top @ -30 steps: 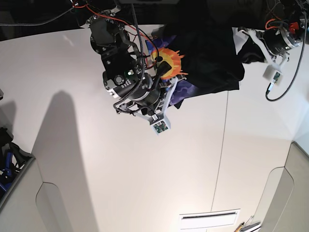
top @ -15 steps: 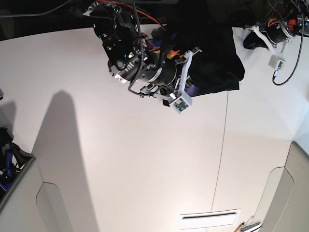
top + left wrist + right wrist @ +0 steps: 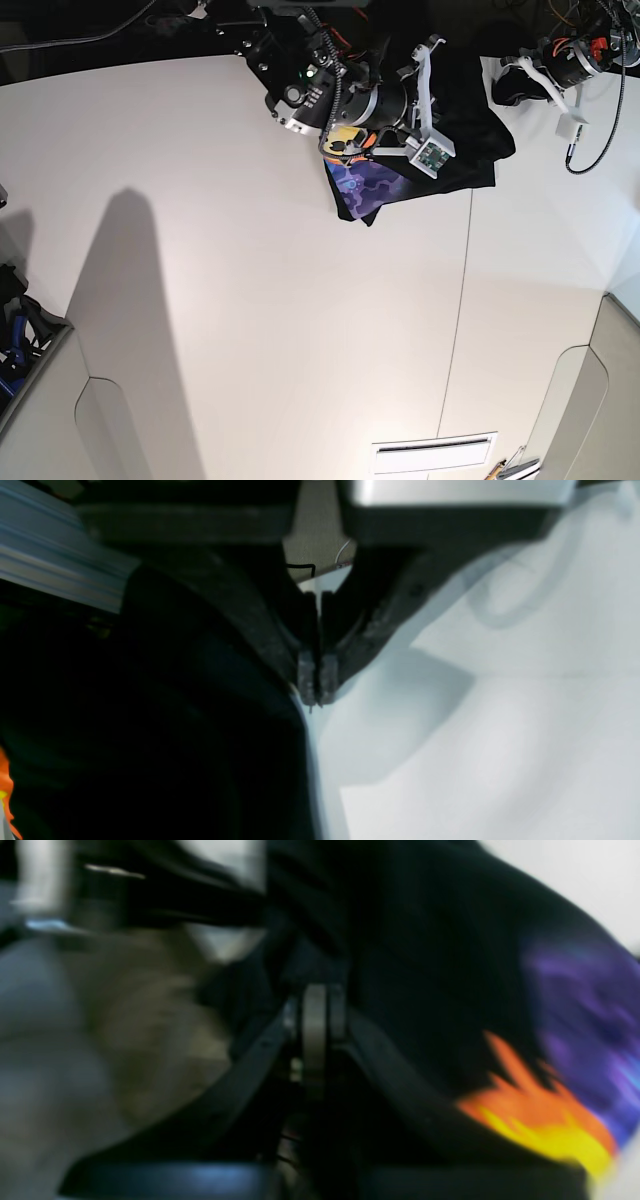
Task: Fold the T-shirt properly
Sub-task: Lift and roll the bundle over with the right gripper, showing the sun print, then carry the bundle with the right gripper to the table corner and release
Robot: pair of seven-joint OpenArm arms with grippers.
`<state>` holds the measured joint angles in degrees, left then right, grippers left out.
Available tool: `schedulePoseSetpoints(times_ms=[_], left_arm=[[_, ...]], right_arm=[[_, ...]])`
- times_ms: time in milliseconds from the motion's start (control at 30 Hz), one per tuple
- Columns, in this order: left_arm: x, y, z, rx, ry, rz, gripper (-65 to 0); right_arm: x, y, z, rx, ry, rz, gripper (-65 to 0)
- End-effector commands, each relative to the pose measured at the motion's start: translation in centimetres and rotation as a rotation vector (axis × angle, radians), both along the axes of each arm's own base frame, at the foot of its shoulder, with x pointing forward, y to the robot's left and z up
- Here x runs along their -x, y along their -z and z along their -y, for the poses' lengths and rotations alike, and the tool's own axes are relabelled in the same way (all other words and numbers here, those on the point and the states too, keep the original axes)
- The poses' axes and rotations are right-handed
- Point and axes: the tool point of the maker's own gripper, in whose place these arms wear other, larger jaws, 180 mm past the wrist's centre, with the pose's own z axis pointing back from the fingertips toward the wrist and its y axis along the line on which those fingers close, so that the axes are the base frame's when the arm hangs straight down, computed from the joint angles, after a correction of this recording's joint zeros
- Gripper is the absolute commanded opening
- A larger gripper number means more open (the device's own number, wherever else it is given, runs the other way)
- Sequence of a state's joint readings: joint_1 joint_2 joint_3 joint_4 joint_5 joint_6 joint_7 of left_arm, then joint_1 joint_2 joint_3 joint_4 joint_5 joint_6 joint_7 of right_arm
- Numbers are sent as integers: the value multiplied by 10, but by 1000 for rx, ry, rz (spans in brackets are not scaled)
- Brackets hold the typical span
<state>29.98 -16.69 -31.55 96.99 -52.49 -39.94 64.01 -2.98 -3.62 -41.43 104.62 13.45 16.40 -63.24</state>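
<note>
1. Cloth of the T-shirt lies bunched at the far edge of the desk, black side mostly up, with a corner of its purple-blue patch and orange-yellow print turned out toward the desk's middle.
2. My right end effector is clenched, fingers pressed together in the black fabric, the orange flame print just beside it; the view is blurred.
3. My right arm hangs over the T-shirt's near-left part.
4. My left end effector is clenched too, tips touching at the T-shirt's edge above the desk; I cannot tell whether cloth is pinched between them.
5. My left arm sits at the T-shirt's opposite end.
</note>
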Motion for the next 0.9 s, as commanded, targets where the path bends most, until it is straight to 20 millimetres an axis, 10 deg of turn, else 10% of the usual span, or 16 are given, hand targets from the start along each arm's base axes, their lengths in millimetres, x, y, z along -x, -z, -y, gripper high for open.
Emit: schedulePoseSetpoints(times_ms=[0,200,467,600,867], left_arm=[[3,0,-5,-26,11,-11,-650],[-1,-4,-1,7,2,9,-650],[-13,-14,2,50,-16,58,-650],[-23,-24,-4,74,-50,105,-650],[-48,-46,-31,44,-126,207,-650]], right_arm=[[4,-21,-15,-103,-52,10,-650],[37,-57,-37,-335,-265,-3,-650],[-54,-48,-2,-119,-91,231,-650],[-64,-49,6,-119,-139,237,-650],[-54,33,23,38,-208,20,-650]])
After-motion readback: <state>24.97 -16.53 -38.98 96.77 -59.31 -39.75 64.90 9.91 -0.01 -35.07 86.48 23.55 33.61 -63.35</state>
